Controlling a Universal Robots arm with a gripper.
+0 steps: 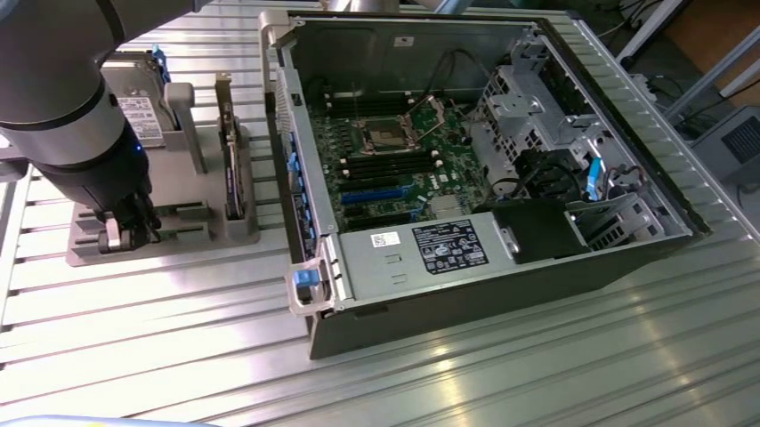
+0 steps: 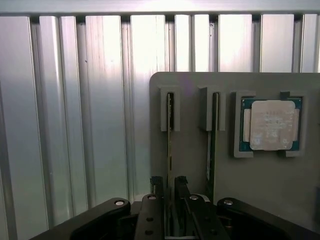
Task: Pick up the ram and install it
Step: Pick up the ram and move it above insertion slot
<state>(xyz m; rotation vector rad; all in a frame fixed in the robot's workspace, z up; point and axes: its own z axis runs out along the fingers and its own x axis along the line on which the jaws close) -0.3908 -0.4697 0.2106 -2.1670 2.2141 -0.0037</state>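
The ram (image 2: 170, 131) is a thin green stick standing on edge in a slot of the grey holder (image 2: 192, 150). In the wrist view my gripper (image 2: 169, 184) is over it, one finger on each side, and looks shut on it. The stick still sits in its slot. In the exterior view my gripper (image 1: 125, 229) reaches down onto the grey holder (image 1: 178, 240) at the exterior view's left, beside the open computer case (image 1: 475, 276). The green motherboard (image 1: 410, 191) lies inside the case, with dark memory slots (image 1: 380, 166) near the processor socket.
A second thin board (image 2: 213, 137) stands on edge in the neighbouring slot. A square silver processor chip (image 2: 271, 125) rests in its own pocket. A dark upright card (image 1: 234, 169) rises from the holder close to the case wall. Everything sits on a ribbed aluminium table (image 1: 178, 338).
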